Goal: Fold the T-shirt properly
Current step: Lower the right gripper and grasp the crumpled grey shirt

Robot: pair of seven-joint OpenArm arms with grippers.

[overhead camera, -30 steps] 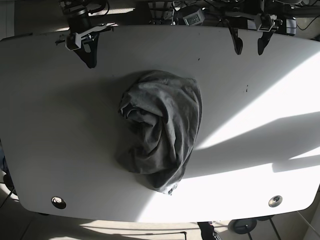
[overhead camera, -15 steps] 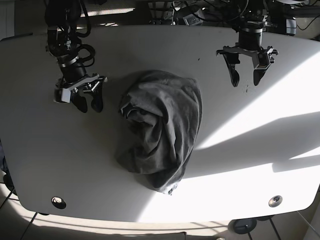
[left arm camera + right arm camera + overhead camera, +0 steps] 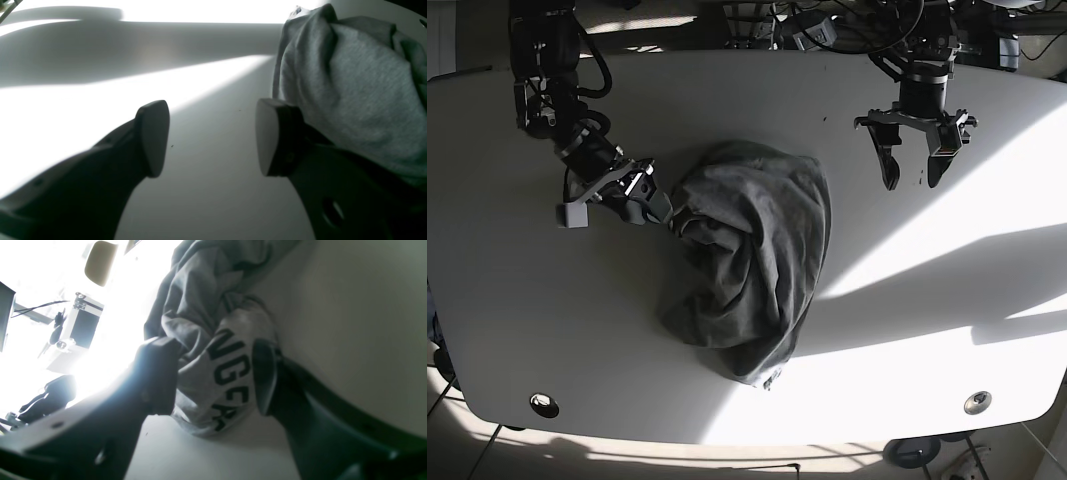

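Note:
A crumpled grey T-shirt (image 3: pixel 752 265) lies bunched in the middle of the white table (image 3: pixel 517 300). My right gripper (image 3: pixel 652 207) is at the shirt's left edge. In the right wrist view it (image 3: pixel 213 376) is open, with a fold of the T-shirt (image 3: pixel 227 373) bearing black letters ahead of its jaws. My left gripper (image 3: pixel 911 172) is open and empty over bare table, to the right of the shirt's upper part and apart from it. In the left wrist view it (image 3: pixel 210 138) faces the table, with the T-shirt (image 3: pixel 350 83) just beyond its right finger.
Bright sunlight bands cross the table's right and front (image 3: pixel 947 230). Two metal grommets (image 3: pixel 544 405) (image 3: pixel 977 402) sit near the front edge. Cables and gear (image 3: pixel 807 25) crowd the far edge. A dark case (image 3: pixel 81 323) stands beyond the table.
My right gripper has swung from the far left of the table to the shirt's left edge, with its jaws open just short of the cloth. My left gripper has come out from the far edge and shifted slightly.

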